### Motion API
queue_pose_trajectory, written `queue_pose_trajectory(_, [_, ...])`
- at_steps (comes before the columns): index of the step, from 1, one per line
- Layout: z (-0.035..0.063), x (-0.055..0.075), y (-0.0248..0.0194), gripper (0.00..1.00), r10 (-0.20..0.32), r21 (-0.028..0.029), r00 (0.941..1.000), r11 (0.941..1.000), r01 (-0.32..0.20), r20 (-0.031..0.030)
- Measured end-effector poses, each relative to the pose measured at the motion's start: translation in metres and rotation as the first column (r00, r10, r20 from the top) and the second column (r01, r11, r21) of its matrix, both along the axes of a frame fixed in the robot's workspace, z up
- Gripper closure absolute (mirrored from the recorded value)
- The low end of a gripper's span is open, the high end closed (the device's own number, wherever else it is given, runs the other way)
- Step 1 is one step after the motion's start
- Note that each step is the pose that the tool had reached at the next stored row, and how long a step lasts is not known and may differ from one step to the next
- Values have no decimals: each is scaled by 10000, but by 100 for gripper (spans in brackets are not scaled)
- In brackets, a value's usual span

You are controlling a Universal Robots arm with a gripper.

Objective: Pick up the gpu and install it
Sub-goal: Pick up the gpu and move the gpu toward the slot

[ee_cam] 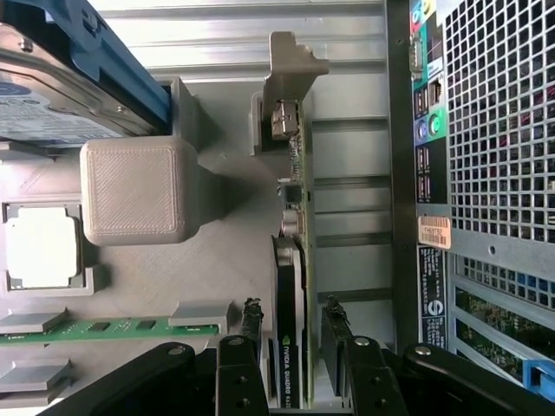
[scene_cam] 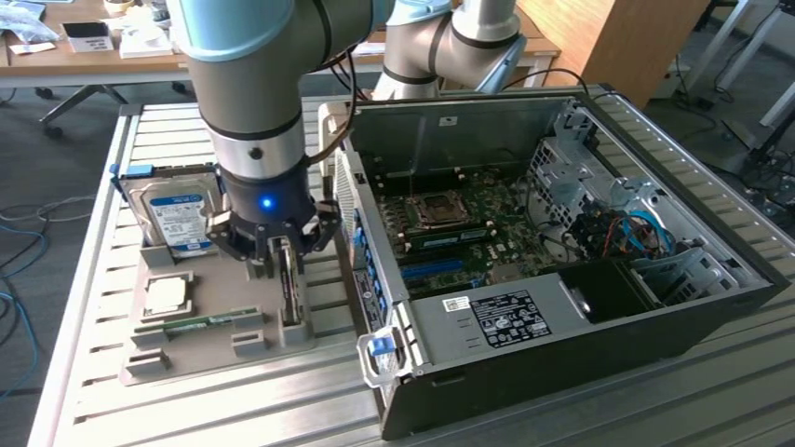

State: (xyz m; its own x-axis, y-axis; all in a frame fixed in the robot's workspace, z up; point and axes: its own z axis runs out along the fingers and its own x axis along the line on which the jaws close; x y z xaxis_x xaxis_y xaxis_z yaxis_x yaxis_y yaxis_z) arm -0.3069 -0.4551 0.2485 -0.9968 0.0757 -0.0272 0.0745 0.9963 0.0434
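Note:
The gpu [ee_cam: 289, 286] stands on edge in a slot of the grey holder tray [ee_cam: 217, 260], with its black fan face, green board and silver end bracket [ee_cam: 290, 78] all showing. My gripper [ee_cam: 292, 319] reaches down over it and is open. One fingertip [ee_cam: 251, 316] is on the fan side and the other on the board side, each with a narrow gap to the card. In the exterior view the gripper [scene_cam: 287, 272] hangs straight down over the gpu [scene_cam: 292, 307], beside the open computer case [scene_cam: 559, 279].
The tray [scene_cam: 186, 358] also carries a blue-labelled hard drive [scene_cam: 174, 216], a CPU [scene_cam: 168, 294] and a RAM stick [scene_cam: 205, 323]. The case's rear panel [ee_cam: 486, 130] stands close to the gpu. The motherboard [scene_cam: 466, 228] lies exposed inside the case. Slatted metal table [scene_cam: 621, 410].

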Motion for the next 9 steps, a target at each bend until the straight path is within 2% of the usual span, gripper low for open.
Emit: queue_pose_trajectory(9, [-95,0,19,58,0,0,10000,10000,0,0])
